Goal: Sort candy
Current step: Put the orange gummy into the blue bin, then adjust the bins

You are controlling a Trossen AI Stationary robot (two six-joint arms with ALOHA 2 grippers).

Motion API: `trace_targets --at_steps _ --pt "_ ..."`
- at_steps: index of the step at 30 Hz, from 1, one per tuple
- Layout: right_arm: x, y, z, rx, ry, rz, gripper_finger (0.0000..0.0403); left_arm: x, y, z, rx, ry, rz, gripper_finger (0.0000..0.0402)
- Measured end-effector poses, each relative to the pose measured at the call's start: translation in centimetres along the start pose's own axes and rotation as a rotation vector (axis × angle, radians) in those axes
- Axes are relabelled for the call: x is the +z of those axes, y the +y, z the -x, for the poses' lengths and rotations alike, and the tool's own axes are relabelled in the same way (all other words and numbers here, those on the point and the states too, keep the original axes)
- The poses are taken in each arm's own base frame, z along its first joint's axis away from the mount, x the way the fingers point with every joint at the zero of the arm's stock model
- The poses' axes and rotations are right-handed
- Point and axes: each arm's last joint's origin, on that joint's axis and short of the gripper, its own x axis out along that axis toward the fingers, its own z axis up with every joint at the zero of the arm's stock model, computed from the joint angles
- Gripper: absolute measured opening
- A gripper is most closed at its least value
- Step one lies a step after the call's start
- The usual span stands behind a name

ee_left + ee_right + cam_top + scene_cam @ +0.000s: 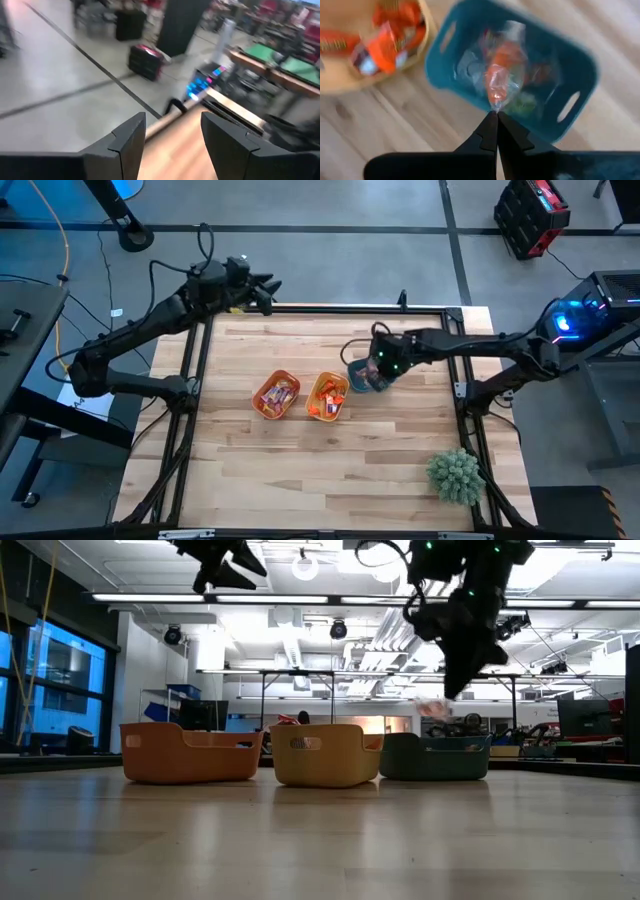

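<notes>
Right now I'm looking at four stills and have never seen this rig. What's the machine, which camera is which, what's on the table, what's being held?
It is a robot with two dark arms at a wooden table. One picture looks straight down, one looks level across the tabletop, and one comes from each arm's wrist.

On the table stand three small bins in a row: an orange bin, a yellow-orange bin and a blue bin, all holding wrapped sweets. A green spiky plant sits near a corner.

The right end effector hangs over the blue bin, its fingers shut on the end of a clear-wrapped orange candy that dangles above the bin. The left end effector is open and empty, raised at the table's far edge.
</notes>
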Motion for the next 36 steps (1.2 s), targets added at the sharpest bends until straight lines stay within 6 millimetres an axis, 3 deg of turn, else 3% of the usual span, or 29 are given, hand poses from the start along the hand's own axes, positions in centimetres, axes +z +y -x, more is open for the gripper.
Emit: trace_targets --at_steps 5,11,21,24,27,30,33,36 --pt "-1.6 -0.3 -1.8 -0.021 0.051 0.110 0.0000 -1.4 -0.9 0.2 -0.035 0.133 0.010 0.0186" --pt "-0.5 -1.1 -2.3 -0.013 -0.030 0.058 0.0006 -2.1 -1.6 0.4 -0.036 0.180 0.052 0.0186" --pt "-0.6 -1.2 -2.3 0.115 0.045 0.206 0.0116 -2.9 -1.8 1.7 -0.029 0.279 0.026 0.0185" --pt "-0.7 -1.0 -2.3 0.216 0.086 0.228 0.0129 -3.8 -1.2 2.3 0.059 0.367 -0.007 0.0162" --pt "-1.0 -0.6 -1.9 0.271 0.099 0.245 0.0118 -6.0 -0.5 2.7 0.152 0.581 -0.023 0.0095" --pt "-1.4 -0.5 -1.0 0.268 0.076 0.285 0.0072 -9.5 -0.1 3.1 0.209 0.805 -0.025 0.0017" --pt "-1.6 -0.6 -0.2 0.263 0.041 0.294 0.0013 -13.5 0.3 3.4 0.256 0.941 -0.003 0.0012" --pt "-1.6 -0.8 0.5 0.270 0.018 0.291 0.0005 -17.3 0.7 3.7 0.256 1.043 0.045 0.0002"
